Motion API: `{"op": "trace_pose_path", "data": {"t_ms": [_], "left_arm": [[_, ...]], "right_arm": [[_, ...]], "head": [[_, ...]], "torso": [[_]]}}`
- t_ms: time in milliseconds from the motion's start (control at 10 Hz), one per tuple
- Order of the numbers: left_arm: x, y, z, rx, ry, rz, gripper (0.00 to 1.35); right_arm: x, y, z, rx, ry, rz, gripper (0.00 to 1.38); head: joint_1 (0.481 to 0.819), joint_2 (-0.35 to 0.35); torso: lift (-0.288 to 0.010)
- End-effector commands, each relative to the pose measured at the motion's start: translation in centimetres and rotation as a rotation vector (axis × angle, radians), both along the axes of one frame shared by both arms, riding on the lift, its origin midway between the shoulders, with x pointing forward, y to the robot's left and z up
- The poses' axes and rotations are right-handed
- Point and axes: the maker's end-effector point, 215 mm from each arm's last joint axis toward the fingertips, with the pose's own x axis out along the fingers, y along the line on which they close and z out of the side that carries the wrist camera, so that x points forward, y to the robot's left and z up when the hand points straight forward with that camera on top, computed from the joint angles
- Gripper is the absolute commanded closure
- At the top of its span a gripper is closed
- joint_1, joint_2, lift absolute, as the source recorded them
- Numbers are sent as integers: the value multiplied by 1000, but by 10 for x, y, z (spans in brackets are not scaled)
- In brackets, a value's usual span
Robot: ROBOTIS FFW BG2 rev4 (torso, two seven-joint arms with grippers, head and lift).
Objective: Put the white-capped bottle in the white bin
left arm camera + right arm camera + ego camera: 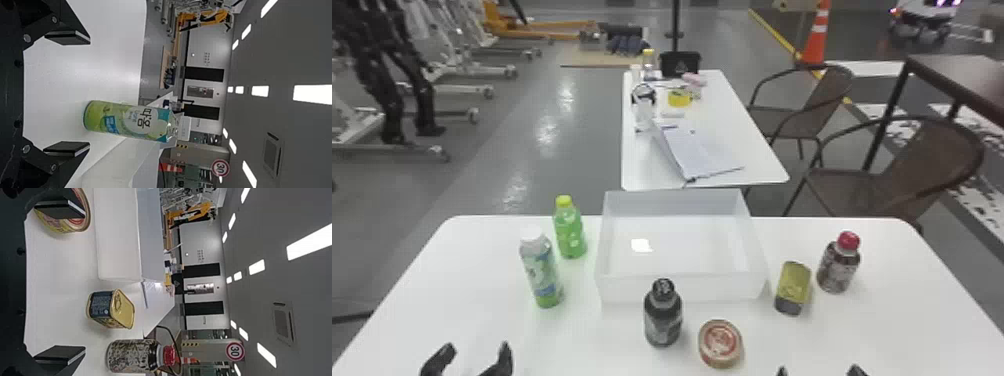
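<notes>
My left gripper [477, 361] stands open at the table's near left, nearer than the white-capped bottle [542, 272], which is upright left of the white bin [682, 288]. In the left wrist view, the open left gripper [67, 93] has nothing between its pads, and the white-capped bottle [125, 120] stands beyond them. The right gripper [819, 372] is at the near edge on the right. In the right wrist view, that gripper [60, 284] is open and empty, with the bin's wall [117, 235] farther off.
A green bottle [570, 232] stands just behind the white-capped one. A dark bottle [663, 317] and a round tin [720, 344] are in front of the bin. Right of it are a yellow can [793, 287] and a red-capped bottle [838, 267]. Another table [757, 165] stands behind.
</notes>
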Motion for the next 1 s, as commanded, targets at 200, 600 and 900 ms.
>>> {"op": "trace_pose_path", "data": {"t_ms": [200, 600, 900], "left_arm": [[0, -1, -1, -5, 2, 0, 335], [8, -14, -4, -18, 16, -23, 334], [30, -47, -6, -63, 19, -77, 331]], "right_arm": [[0, 1, -1, 0, 1, 1, 85], [0, -1, -1, 2, 3, -2, 85], [0, 0, -1, 3, 2, -1, 85]], "head": [[549, 0], [549, 0], [549, 0]], "torso": [[-100], [-100], [-100]]}}
